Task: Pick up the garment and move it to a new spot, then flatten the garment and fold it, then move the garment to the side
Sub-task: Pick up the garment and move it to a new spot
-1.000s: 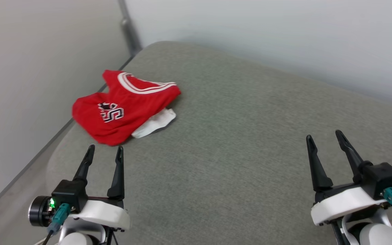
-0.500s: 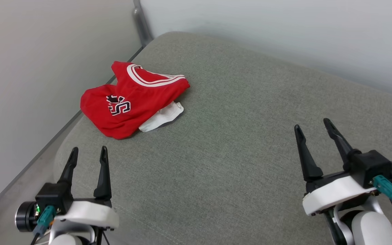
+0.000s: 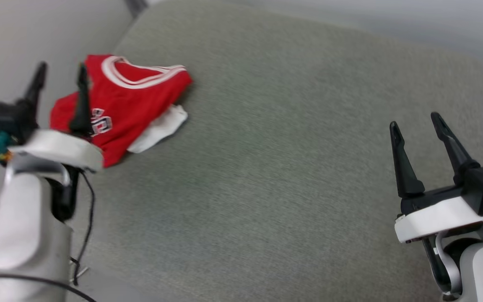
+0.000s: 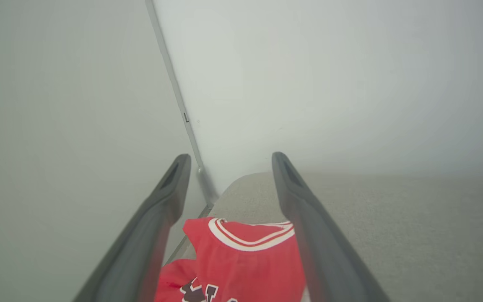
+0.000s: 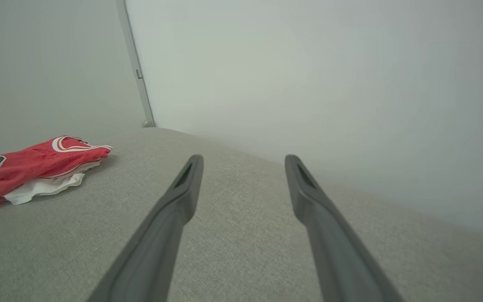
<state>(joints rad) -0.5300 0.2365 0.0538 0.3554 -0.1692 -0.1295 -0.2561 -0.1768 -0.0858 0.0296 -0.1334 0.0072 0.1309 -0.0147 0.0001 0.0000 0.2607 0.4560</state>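
Note:
The garment (image 3: 134, 100) is a crumpled red jersey with white-and-red striped trim, black numerals and a white part sticking out beneath it; it lies at the far left of a grey cushioned surface (image 3: 275, 159). My left gripper (image 3: 61, 71) hovers open at the garment's left edge, its right finger crossing in front of the red cloth, nothing between the fingers. In the left wrist view the garment (image 4: 241, 260) lies low between the two open fingers. My right gripper (image 3: 416, 119) stands open and empty at the lower right, far from the garment (image 5: 36, 165).
Pale walls (image 3: 23, 37) run close along the left and back of the cushioned surface, meeting at a grey corner strip (image 5: 136, 75). A black cable (image 3: 86, 218) hangs from my left arm.
The head camera has tilted down and turned. My left gripper has risen and reached forward to the garment's left edge. The right gripper keeps much the same place. The garment has not moved.

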